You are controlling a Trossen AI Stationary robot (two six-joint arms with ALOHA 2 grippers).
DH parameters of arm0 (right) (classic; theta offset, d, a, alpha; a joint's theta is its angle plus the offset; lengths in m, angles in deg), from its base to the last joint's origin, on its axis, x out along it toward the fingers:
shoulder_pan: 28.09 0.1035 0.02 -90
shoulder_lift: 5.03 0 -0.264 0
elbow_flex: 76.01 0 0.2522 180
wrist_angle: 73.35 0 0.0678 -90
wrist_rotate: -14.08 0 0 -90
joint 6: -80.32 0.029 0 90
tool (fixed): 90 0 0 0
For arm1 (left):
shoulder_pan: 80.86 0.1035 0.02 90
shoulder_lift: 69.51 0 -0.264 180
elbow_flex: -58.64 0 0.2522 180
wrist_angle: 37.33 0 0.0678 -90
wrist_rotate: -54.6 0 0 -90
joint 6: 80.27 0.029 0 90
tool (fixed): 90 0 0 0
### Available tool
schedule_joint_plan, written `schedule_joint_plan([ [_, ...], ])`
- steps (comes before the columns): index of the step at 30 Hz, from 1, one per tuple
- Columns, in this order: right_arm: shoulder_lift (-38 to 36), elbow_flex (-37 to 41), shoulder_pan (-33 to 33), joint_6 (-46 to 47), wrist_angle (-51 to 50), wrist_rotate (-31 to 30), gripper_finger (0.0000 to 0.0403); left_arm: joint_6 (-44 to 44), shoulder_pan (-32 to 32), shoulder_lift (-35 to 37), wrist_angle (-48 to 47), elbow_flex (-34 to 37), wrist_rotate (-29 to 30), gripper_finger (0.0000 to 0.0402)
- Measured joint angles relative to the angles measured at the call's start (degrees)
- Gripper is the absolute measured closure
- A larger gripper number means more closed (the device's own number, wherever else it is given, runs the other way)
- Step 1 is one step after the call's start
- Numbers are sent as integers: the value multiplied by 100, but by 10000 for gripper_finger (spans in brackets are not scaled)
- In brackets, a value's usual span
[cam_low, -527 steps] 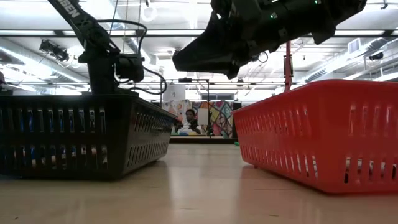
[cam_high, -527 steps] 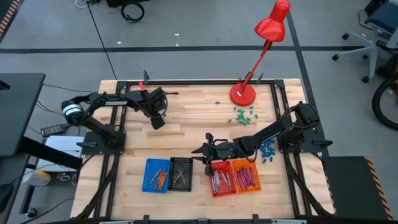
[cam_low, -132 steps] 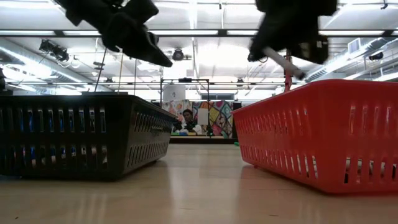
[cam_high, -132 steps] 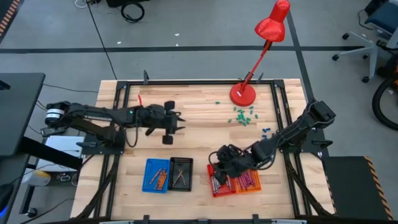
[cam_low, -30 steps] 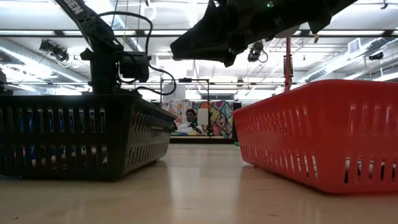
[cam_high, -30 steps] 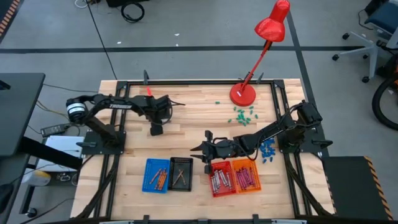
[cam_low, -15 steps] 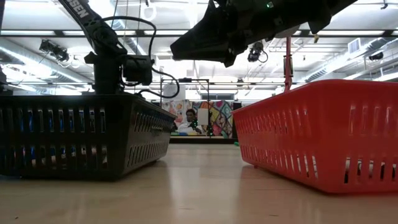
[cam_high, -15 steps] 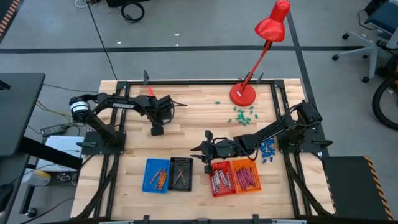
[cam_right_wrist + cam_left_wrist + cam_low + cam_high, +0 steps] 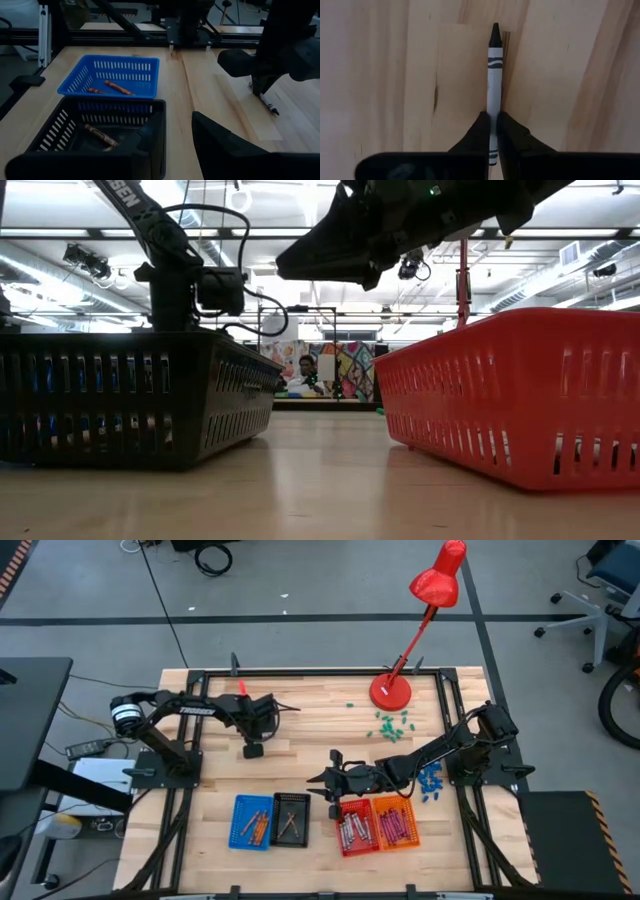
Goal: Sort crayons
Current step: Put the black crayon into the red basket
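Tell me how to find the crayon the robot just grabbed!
Look at the bare wood above the blue basket, where the left gripper points down. Its fingers pinch a grey-white crayon with a black tip, the only one outside the baskets.

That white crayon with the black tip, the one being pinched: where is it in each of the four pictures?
High view: hidden under the left gripper, left of table centre.
Low view: not in it; baskets block the table.
Left wrist view: crayon upright in mid-picture, jaws shut on its lower end.
Right wrist view: crayon at the right, slanting from the left gripper.
Shared landmark: the left gripper.
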Motion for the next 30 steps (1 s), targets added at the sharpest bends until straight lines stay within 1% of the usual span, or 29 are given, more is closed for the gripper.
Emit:
schedule_joint_plan([
  [2, 2, 0, -2, 35, -10, -14, 296, -57, -33, 94, 29, 14, 40, 384],
  [8, 2, 0, 7, 6, -8, -422, 296, -152, -61, 579, -39, 35, 75, 384],
  [12, 2, 0, 11, 5, -12, -425, 296, -207, -77, 934, -107, 33, 37, 384],
  [14, 2, 0, 9, 5, -16, -427, 296, -274, -94, 1141, -106, 34, -90, 384],
  [16, 2, 0, 9, 8, -33, -495, 296, -376, -145, 1336, -3, 26, -451, 384],
  [19, 2, 0, 9, 60, -39, -737, 295, -538, -318, 1589, 282, 23, -896, 384],
  [21, 2, 0, 7, 66, -41, -926, 295, -618, -485, 1748, 549, 19, -1010, 384],
  [24, -54, 0, 9, 63, -57, -1188, 295, -716, -793, 1894, 942, 18, -1020, 383],
  [27, -258, 0, 46, -34, -41, -1294, 295, -727, -1155, 1977, 1478, 12, -1027, 383],
  [30, -457, 0, 125, -182, -90, -1622, 295, -717, -1495, 1979, 2062, 12, -1029, 383],
])
